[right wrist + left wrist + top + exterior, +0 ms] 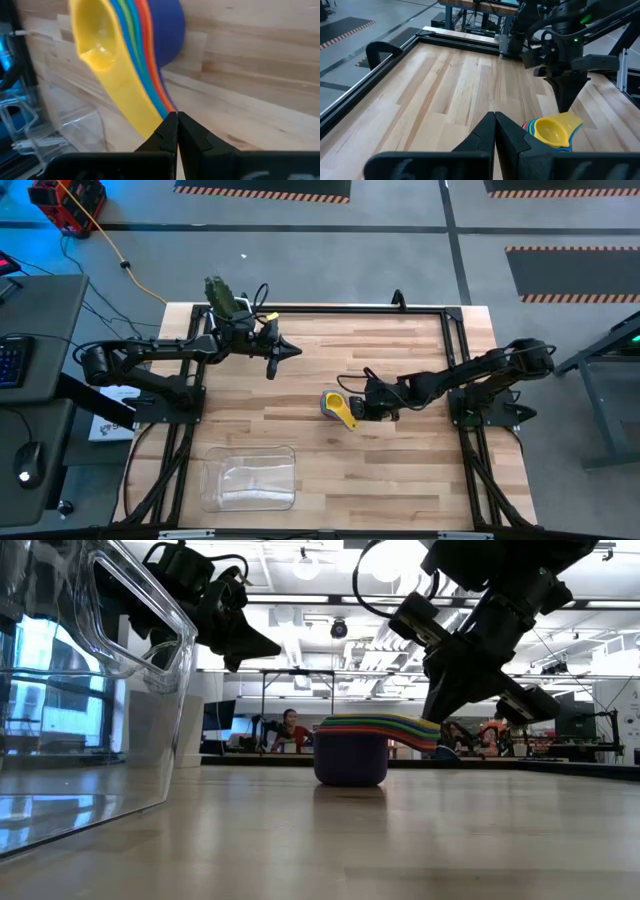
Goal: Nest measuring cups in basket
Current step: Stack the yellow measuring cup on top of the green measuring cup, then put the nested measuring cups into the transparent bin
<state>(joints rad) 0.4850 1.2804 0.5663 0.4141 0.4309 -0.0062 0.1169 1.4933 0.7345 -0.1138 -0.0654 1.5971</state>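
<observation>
no readable text, labels, brands or numbers anywhere

Bare table [300, 395] lies open between the measuring cups [338, 407] at centre and the basket [250, 477] near left. The right claw [360, 411], closed, blocks the cups' right side; the left claw [296, 351] hangs far left, clear.

basket [90, 690] cropped, inner cups [385, 723] hidden

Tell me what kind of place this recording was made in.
Probably a robotics lab or workshop floor. A wooden table sits on grey concrete with hazard-striped mats; the low view shows a wide room with ceiling lights, further benches and a seated person behind the stacked measuring cups.
</observation>
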